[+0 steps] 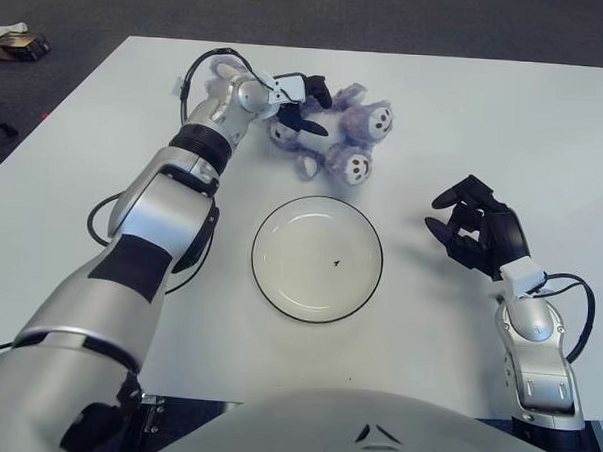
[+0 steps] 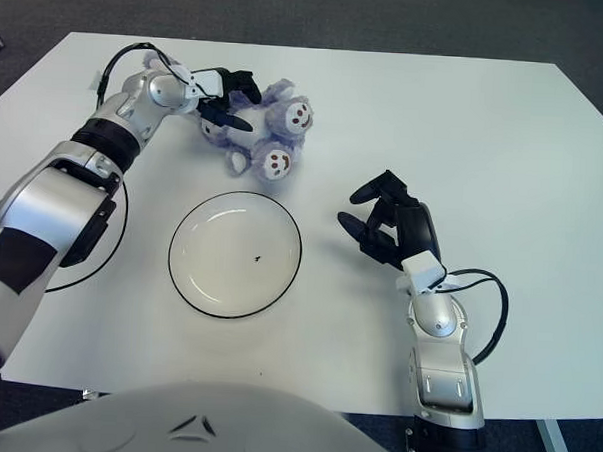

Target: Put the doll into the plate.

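Step in hand: transport of the doll toward the plate, grasp made, delivery not yet done

Left hand (image 1: 297, 98) is at the far side of the white table (image 1: 466, 123), arm stretched well forward. Its black fingers (image 1: 308, 127) are closed around the upper body of the soft lilac plush doll with two round pale foot soles. Whether the doll is lifted clear or dragging on the table surface cannot be told. The bulk of the doll trails to the right of and slightly nearer than the hand; one foot sole points up to the right of the fingers, the second lies nearer the robot, just beyond the plate's far rim.

The round white ceramic plate with a thin dark rim (image 1: 317, 258) sits nearer the robot than the left hand and to its right, well apart from the fingers. It holds nothing but a small dark speck near its centre. The doll is beside the plate, not in it; no part overlaps the rim.

Right hand (image 1: 478, 232) shows to the right of the plate, apart from it, fingers curled loosely, holding nothing; idle.

Next move, as judged: draw the left hand back toward the robot and rightward until the doll's mass is over the plate centre, then lower and open the fingers. The grip is on one end, so the hanging part may catch the rim or flop outside; aim the hand past centre to compensate
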Robot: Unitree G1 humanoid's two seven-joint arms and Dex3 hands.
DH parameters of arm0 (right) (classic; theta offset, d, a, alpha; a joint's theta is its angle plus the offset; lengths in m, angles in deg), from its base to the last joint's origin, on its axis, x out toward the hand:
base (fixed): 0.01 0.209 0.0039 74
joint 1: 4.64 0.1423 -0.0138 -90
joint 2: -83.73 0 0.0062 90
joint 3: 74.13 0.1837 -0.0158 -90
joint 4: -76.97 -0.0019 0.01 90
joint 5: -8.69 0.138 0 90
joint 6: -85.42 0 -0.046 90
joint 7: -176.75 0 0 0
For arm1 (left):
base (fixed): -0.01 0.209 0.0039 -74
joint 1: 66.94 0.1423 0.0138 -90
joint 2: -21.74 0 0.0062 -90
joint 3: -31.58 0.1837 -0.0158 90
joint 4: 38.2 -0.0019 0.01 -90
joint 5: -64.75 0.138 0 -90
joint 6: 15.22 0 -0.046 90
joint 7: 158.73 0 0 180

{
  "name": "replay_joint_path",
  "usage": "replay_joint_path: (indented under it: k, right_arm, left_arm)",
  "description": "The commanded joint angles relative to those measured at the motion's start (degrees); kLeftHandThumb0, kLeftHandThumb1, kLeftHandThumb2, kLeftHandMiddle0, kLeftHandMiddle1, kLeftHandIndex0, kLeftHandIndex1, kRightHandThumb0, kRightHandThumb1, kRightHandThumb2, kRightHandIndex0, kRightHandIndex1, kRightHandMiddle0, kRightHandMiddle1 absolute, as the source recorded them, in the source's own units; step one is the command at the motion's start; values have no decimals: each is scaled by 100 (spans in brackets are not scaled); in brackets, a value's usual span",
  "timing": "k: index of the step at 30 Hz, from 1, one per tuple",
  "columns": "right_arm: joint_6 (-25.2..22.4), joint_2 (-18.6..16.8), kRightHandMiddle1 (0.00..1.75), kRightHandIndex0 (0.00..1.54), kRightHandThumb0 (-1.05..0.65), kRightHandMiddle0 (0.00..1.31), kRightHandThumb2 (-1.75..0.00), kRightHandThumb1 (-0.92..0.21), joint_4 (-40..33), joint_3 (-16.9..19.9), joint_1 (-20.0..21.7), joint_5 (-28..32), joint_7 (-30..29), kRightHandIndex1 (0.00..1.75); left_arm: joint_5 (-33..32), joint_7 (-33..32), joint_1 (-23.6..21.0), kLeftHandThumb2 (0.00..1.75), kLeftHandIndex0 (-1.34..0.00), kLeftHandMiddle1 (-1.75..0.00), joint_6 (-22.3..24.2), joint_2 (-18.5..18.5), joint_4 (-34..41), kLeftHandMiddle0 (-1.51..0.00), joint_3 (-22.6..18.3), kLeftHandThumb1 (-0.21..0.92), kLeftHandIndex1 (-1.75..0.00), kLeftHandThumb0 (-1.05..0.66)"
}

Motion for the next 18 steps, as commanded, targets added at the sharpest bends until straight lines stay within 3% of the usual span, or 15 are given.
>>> replay_joint_path:
  k: [1, 18]
  right_arm:
    - [-17, -37, 144, 82, -36, 49, -25, -92, -21, 13, 10, -8, -34, 175]
    - [117, -47, 144, 82, -36, 49, -25, -92, -20, 152, -22, 56, -62, 175]
  left_arm:
    - [-199, 478, 490, 27, -23, -165, 287, 207, 255, -38, 71, 92, -71, -46]
    - [-488, 819, 1052, 26, -23, -152, 1603, 328, 1791, -43, 142, 92, -71, -41]
